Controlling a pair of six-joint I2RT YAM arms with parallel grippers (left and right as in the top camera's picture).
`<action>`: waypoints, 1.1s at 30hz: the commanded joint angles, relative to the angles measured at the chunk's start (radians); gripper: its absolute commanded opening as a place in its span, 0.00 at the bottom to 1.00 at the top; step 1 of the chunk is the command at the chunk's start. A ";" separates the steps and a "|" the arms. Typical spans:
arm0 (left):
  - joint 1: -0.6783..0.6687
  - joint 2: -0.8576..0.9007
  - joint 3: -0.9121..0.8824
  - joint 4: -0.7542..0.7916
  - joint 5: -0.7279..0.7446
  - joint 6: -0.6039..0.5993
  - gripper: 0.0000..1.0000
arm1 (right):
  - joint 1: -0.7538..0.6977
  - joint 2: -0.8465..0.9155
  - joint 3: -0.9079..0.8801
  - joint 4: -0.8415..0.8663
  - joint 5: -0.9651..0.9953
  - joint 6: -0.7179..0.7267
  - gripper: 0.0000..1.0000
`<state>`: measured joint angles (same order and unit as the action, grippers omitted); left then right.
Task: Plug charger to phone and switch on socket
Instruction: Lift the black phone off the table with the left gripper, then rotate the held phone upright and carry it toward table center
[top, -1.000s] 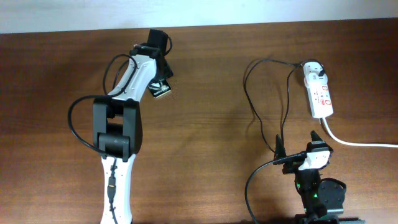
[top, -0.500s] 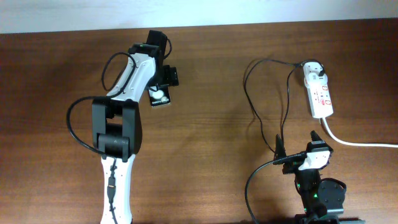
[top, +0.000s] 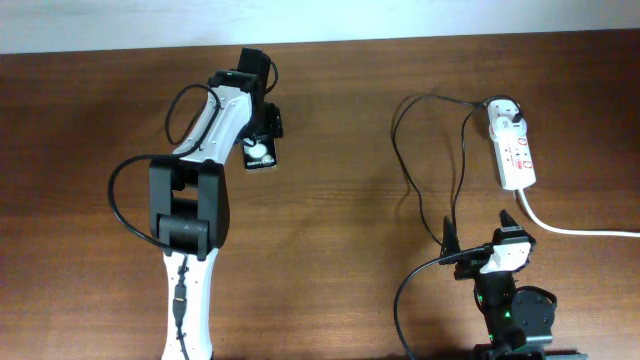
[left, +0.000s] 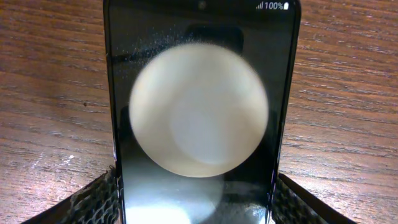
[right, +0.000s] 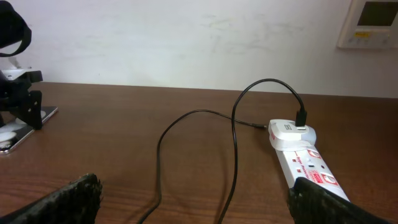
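Note:
The phone (top: 259, 154), a black slab with a large white circle, sits left of the middle of the table. In the left wrist view the phone (left: 199, 112) fills the frame. My left gripper (top: 264, 128) is shut on its two long edges (left: 196, 202). The charger's thin black cable (top: 403, 160) loops from the white plug adapter (top: 506, 117), which is plugged into the far end of the socket (top: 518, 157). My right gripper (top: 480, 232) is open and empty, near the cable's front loop (right: 234, 162). The socket also shows in the right wrist view (right: 311, 169).
The socket's thick white cord (top: 575, 229) runs off to the right edge. A pale wall with a wall panel (right: 370, 23) stands behind the table. The left arm's own black cable (top: 125, 200) loops beside the arm.
The phone has shifted and turned slightly in my left gripper, ending a little nearer the front. The right arm, cable and socket have not moved.

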<state>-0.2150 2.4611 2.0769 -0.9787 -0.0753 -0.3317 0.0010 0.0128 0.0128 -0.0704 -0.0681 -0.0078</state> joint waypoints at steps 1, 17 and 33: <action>0.002 0.040 -0.014 -0.031 -0.025 0.011 0.66 | 0.005 -0.006 -0.007 -0.002 0.012 -0.003 0.99; 0.000 -0.034 0.824 -0.710 0.074 0.042 0.52 | 0.005 -0.006 -0.007 -0.002 0.013 -0.003 0.99; -0.011 -0.872 0.339 -0.710 0.158 0.102 0.52 | 0.005 -0.006 -0.007 -0.002 0.013 -0.003 0.99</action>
<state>-0.2234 1.6993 2.5462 -1.6905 0.0757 -0.2455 0.0010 0.0128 0.0128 -0.0700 -0.0681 -0.0078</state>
